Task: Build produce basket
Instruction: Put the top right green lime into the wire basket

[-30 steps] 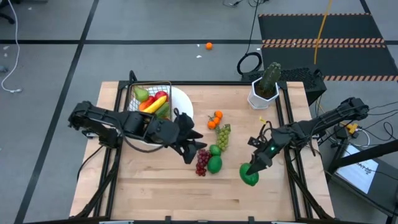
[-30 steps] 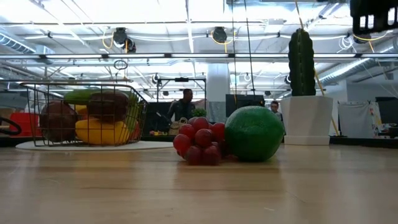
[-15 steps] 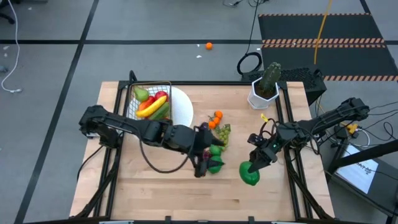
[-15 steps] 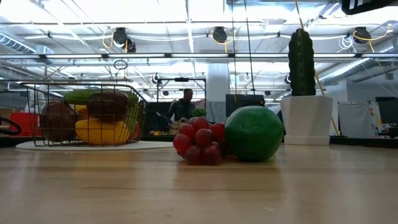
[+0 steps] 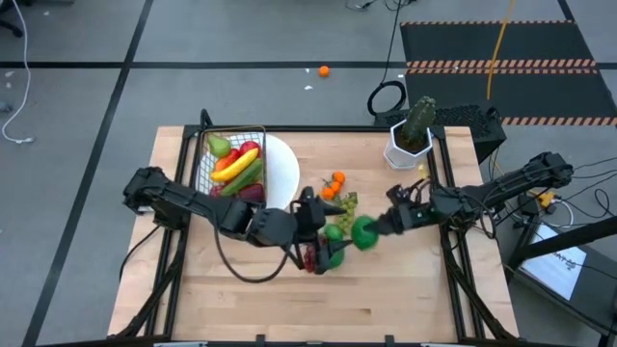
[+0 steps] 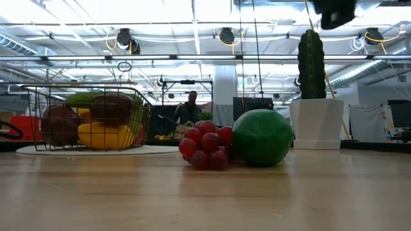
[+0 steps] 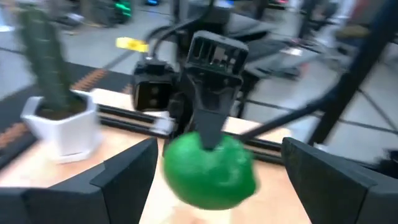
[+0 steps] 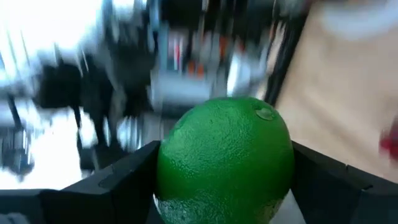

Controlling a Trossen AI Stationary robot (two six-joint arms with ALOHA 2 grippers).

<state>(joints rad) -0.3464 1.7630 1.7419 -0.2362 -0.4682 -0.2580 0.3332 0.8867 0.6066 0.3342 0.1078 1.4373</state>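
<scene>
A green lime [image 5: 362, 233] hangs above the table's middle with my right gripper [image 5: 374, 229] shut on it. My left gripper [image 5: 328, 229] stands open just left of the lime and faces it; its wide-spread fingers [image 7: 127, 177] frame the lime [image 7: 210, 173] without touching it, as far as shows. The wire basket [image 5: 234, 157] stands on a white plate [image 5: 283, 166] at the far left and holds a pear, a banana, an apple and a cucumber. Loose on the table lie red grapes [image 6: 205, 145], another lime [image 6: 262, 138], small oranges [image 5: 334, 184] and green grapes [image 5: 345, 205]. My right gripper pinches the lime by two opposite sides [image 8: 166, 167] between its two fingers. The fingers [image 7: 209, 121] come in about level from the table's right. The lime fills the gap between them and is lifted clear of the table.
A white pot [image 5: 406, 146] with a green cactus [image 6: 311, 63] stands at the far right corner. The table's near half [image 5: 289, 308] is bare wood. One small orange [image 5: 324, 70] lies on the floor beyond the table.
My right gripper has lifted the lime off the table near the right front and carried it toward the table's middle, tipping from a downward slant to about level. My left gripper has gone from beside the plate toward the table's right, up to the lime.
</scene>
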